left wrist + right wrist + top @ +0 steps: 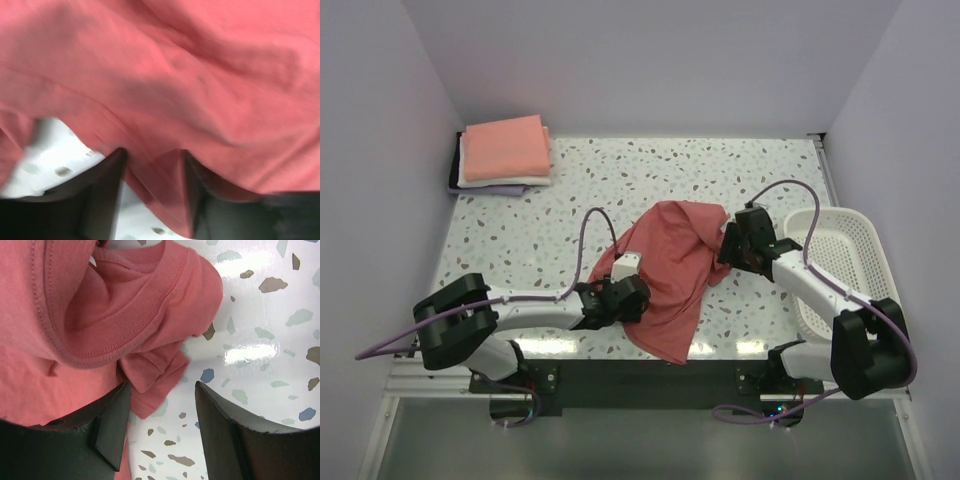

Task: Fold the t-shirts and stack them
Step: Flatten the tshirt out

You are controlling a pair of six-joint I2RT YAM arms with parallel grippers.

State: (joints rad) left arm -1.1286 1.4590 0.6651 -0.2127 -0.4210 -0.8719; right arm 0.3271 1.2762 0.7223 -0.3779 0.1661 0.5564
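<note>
**A:** Top external view is showing the dusty-red t-shirt (665, 275) lying crumpled at the middle of the speckled desk (620, 170), its lower end reaching the near edge. What is being hidden?

**B:** The left claw (632, 298) is sitting at the shirt's left side with its tips hidden beneath its own body, so from above I am not seeing them. The left wrist view is blurring badly. Red fabric is filling nearly the whole picture and running down between the two dark fingers (102, 195), which are standing a modest gap apart. Whether they are pinching that fabric or only straddling it, I cannot tell.

**A:** And the right claw (732, 240)?

**B:** It is touching the shirt's upper right corner. Its own wrist view is looking sharp. The fingers (112, 425) are standing partly open, with bare desk showing in the gap. Only a small fold of cloth is brushing the inner face of the left-hand one, so nothing is being gripped. The ribbed collar (135, 310) is curling just beyond the tips.

**A:** The other shirts?

**B:** The salmon-pink t-shirt (505, 145) is lying folded on top of a stack at the far left corner. The white t-shirt (505, 181) and the lavender t-shirt (485, 189) beneath it are showing only as edges. A white lattice basket (865, 235) is sitting at the desk's right edge, partly covered by the right arm.
</note>
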